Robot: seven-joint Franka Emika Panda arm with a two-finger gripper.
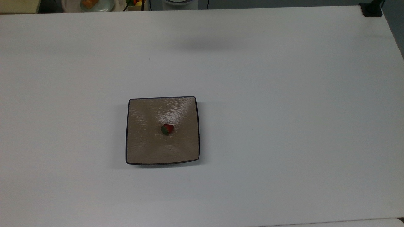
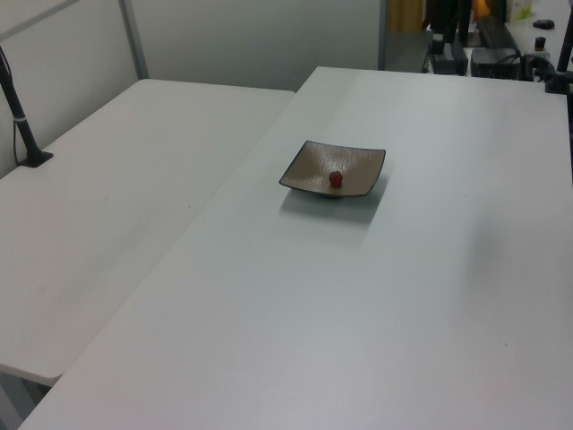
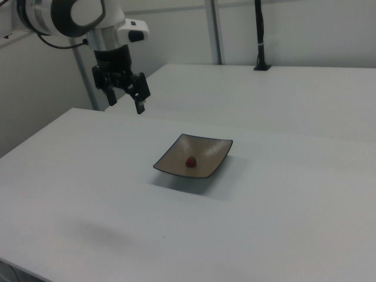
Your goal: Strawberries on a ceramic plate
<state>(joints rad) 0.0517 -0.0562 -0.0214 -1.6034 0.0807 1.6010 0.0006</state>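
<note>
**Strawberry's on the plate — looks basically done from my end**

Checking the feeds here: the strawberry (image 1: 167, 129) is sitting right around the middle of the ceramic plate (image 1: 142, 148), and nothing is touching it. So as far as I can judge, the placing part is finished. All that's left, I'd guess, is parking the arm.

The gripper (image 3: 126, 94) hangs up in the air in the right view, well apart from the plate, off toward the right view's upper left. From the tool, the plate is down and away toward the right view's lower right. Its fingers are spread apart with nothing between them — empty, no grip on anything.

The berry itself is tiny next to the plate: roundish, red, with a dark green cap that points toward the top view's left. It lies in the shallow dip at the plate's centre. The plate is square with rounded corners, glossy tan-brown with a thin dark rim and a faint ripple in the glaze, flat on the white table (image 1: 284, 126).
</note>
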